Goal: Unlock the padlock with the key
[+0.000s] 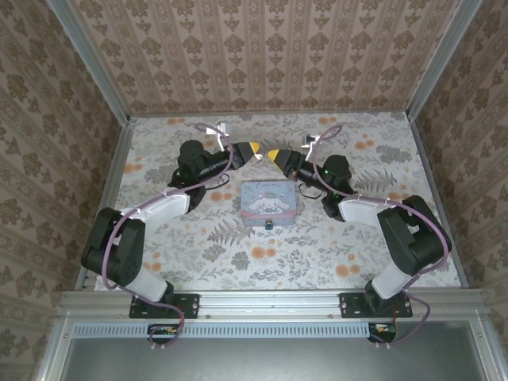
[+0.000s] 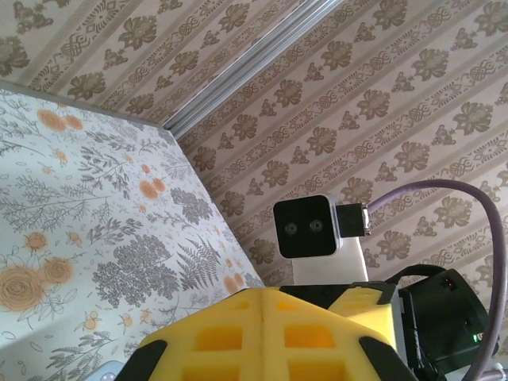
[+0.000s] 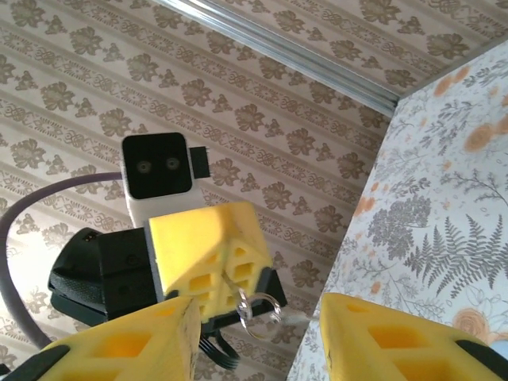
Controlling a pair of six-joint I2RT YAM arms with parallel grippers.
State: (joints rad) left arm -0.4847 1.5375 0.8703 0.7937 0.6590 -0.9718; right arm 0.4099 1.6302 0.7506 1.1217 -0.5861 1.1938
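On the counter (image 1: 238, 254), a flat surface covered in a grey-and-orange floral print, a pastel-blue rectangular tin (image 1: 268, 202) with a cartoon picture on its lid lies at about the middle. The tiny dark, slightly bluish metal padlock (image 1: 270, 225) sits right at the middle of the tin's near side, touching it; its shackle is too small to make out. Both arms reach inward over the far half of the counter, beyond the tin's far edge, so that the left pincer (image 1: 252, 150) and the right pincer (image 1: 275, 154) point at each other with their yellow tips very near; whether they touch cannot be told. The left pincer (image 2: 262, 294) has its two yellow fingers pressed flat together along one seam. In the right wrist view a thin sliver of metal, the small key (image 3: 232, 284), juts from that seam, clamped there and mostly hidden, and a silvery wire ring (image 3: 266, 305) dangles from it in the air. The right pincer (image 3: 258, 317) stands partly open, its yellow fingers (image 3: 135, 345) well apart on either side of the ring, and it grips nothing
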